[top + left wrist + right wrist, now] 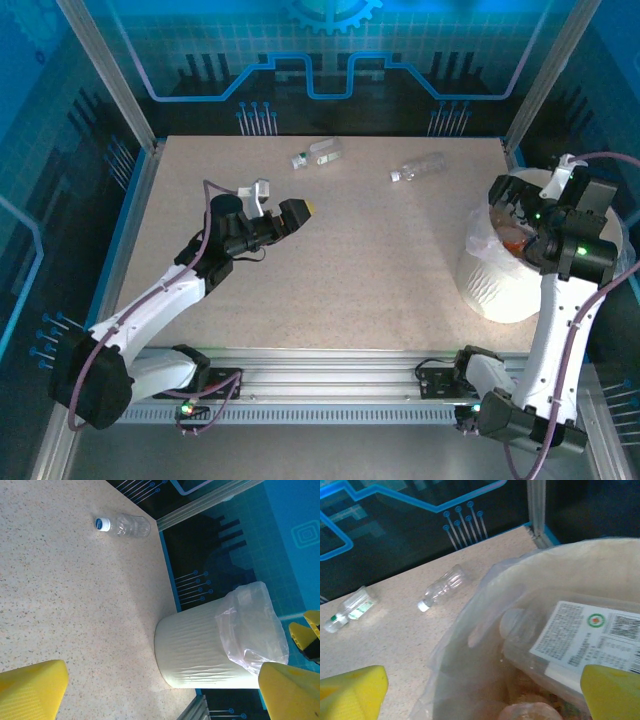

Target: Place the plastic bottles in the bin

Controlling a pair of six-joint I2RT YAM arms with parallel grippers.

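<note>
Two plastic bottles lie at the far side of the table: a green-capped, green-labelled one (317, 154) (350, 609) and a clear white-capped one (420, 167) (122, 525) (442, 587). The bin (497, 285) (200, 650), a white bucket lined with a clear bag, stands at the right edge. Inside it lie several bottles, one with a white printed label (590, 635). My right gripper (510, 195) (480, 695) hovers open over the bin's mouth, with nothing held. My left gripper (300, 212) (160, 695) hangs open above mid-table, pointing toward the bin, with nothing held.
Aluminium frame posts and blue panels wall in the table at the back and sides. The bin stands right at the table's right rim (167, 575). A metal rail (330, 385) carrying the arm bases runs along the near edge.
</note>
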